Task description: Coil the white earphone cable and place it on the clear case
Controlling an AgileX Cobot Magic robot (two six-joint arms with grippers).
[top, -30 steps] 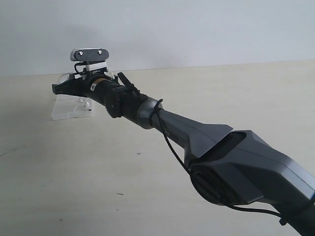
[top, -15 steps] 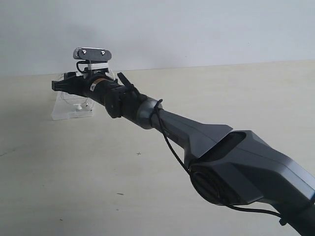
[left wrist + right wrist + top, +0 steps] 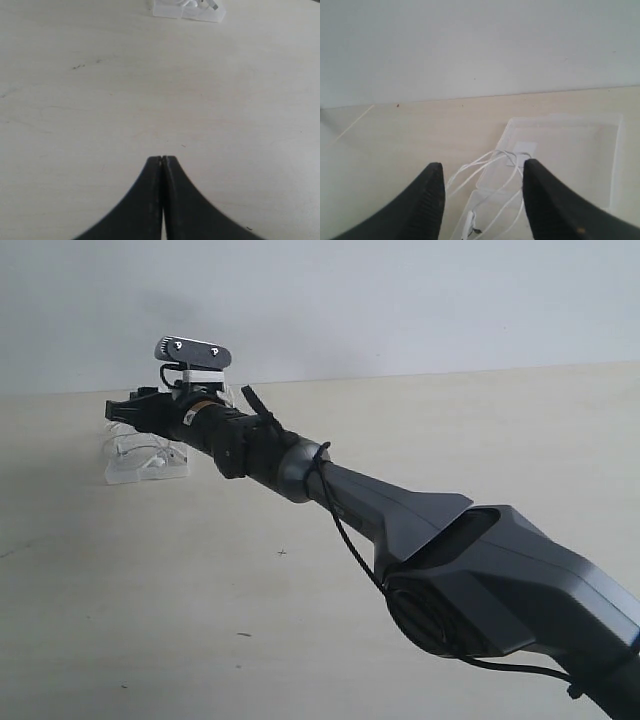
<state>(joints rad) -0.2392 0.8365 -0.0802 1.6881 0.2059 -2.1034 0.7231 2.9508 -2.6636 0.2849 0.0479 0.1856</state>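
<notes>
Nearly done: the cable lies on the case, strands overhanging its edge. My right gripper gapes empty; my left gripper is closed.

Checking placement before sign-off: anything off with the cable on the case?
Yes. The white earphone cable lies on the clear case, but loosely: loops spill past its edge onto the table. The open right claw holds nothing.

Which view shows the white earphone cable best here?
The right wrist view: the white earphone cable shows as distinct strands lying partly across the clear case. The exterior view gives only faint white traces at the case, partly behind the arm. The left wrist view catches a white scrap at the frame's edge.
</notes>
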